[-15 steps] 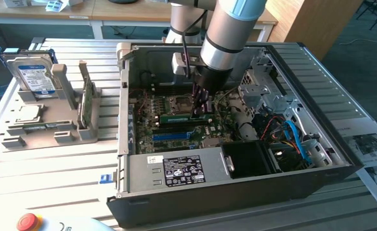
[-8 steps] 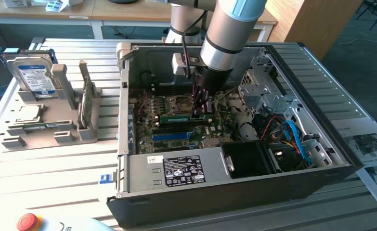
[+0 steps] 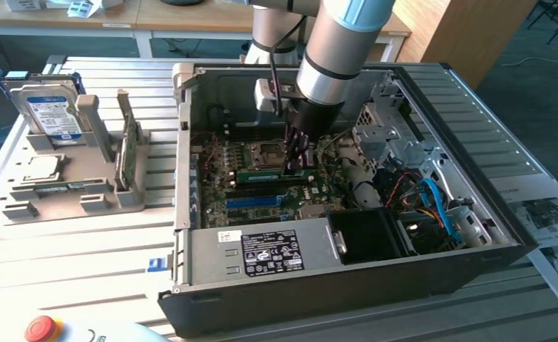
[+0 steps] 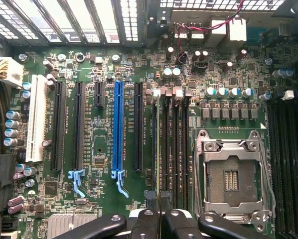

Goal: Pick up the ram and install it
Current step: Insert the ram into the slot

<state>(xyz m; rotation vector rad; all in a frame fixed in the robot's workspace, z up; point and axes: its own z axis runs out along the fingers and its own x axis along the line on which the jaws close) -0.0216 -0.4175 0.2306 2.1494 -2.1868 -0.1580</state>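
my hand point(image 3: 296, 168) is down inside the open computer case point(image 3: 336, 292). its fingers are drawn nearly together and pinch the ram point(image 3: 276, 173), a thin green stick held level just over the motherboard point(image 4: 89, 64). from the wrist view, my fingertips point(image 4: 150, 215) sit at the end of the long dark memory slots point(image 4: 175, 149), which run between the cpu socket point(image 4: 231, 174) and the row of expansion slots with the blue slot point(image 4: 118, 124). i cannot tell whether the stick is already touching a slot or only hanging above it. in the exterior view the case lies on its side on the desk point(image 3: 70, 256). well apart, toward that view's left, a grey holder point(image 3: 70, 196) carries the hard drive point(image 3: 50, 110) and a green card point(image 3: 127, 153) standing on edge.
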